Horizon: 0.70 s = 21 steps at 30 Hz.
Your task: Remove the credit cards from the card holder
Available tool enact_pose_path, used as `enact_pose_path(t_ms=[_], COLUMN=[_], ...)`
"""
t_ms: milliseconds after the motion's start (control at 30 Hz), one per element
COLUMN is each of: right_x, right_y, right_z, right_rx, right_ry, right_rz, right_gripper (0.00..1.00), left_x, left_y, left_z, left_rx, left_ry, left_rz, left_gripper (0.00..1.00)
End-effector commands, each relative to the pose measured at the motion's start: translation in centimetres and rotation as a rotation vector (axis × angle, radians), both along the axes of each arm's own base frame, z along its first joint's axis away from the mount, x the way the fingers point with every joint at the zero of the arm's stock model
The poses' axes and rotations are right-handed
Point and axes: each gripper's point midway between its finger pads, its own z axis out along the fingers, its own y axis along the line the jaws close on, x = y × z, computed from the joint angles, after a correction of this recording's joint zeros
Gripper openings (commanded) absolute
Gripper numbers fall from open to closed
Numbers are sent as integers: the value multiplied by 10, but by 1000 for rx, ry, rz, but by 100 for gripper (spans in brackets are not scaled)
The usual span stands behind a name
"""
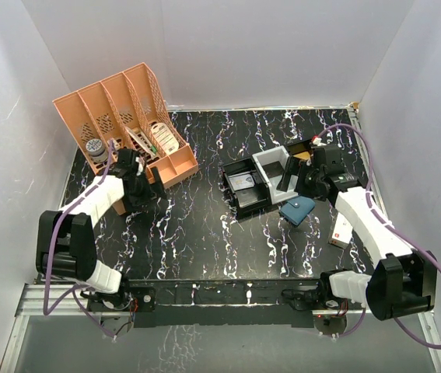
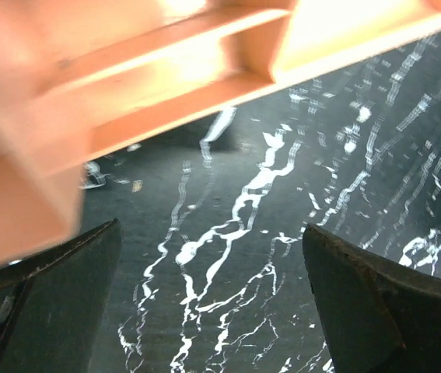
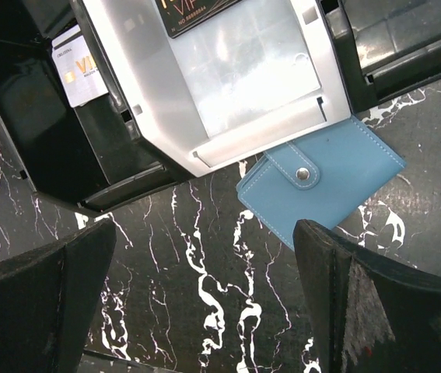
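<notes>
A table (image 1: 204,249) topped in black marble pattern with white veining (faintly purple in places) fills the enclosure. Plain white panels close it in: a back wall (image 1: 243,47), a left wall (image 1: 6,155) and a right wall (image 1: 430,116). A silver metal rail (image 1: 37,299) runs along the near edge. The light is soft and even, with mild sheen on the tabletop.

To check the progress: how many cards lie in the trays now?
2. A white card lies in one black tray; a black card lies in the white tray beside it. More may hide inside the closed card holder.
</notes>
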Motion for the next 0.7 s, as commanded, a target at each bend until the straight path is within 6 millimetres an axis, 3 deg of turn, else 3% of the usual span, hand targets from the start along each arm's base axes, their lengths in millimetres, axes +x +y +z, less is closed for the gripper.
enact_pose_path(t_ms=[0, 233, 433, 667], right_x=[19, 26, 56, 80], right_y=[1, 29, 46, 85], right_z=[21, 15, 11, -15], right_rx=[-8, 83, 86, -15], right_ry=[-60, -18, -12, 70], right_rz=[23, 176, 243, 338], right_gripper=[98, 93, 85, 75], left_x=[4, 9, 21, 40], left_y=[47, 81, 98, 118], left_z=[-1, 4, 8, 16], left_rx=[96, 172, 181, 135], left_ry=[2, 1, -15, -49], left_rz=[66, 108, 93, 177], left_gripper=[99, 99, 99, 99])
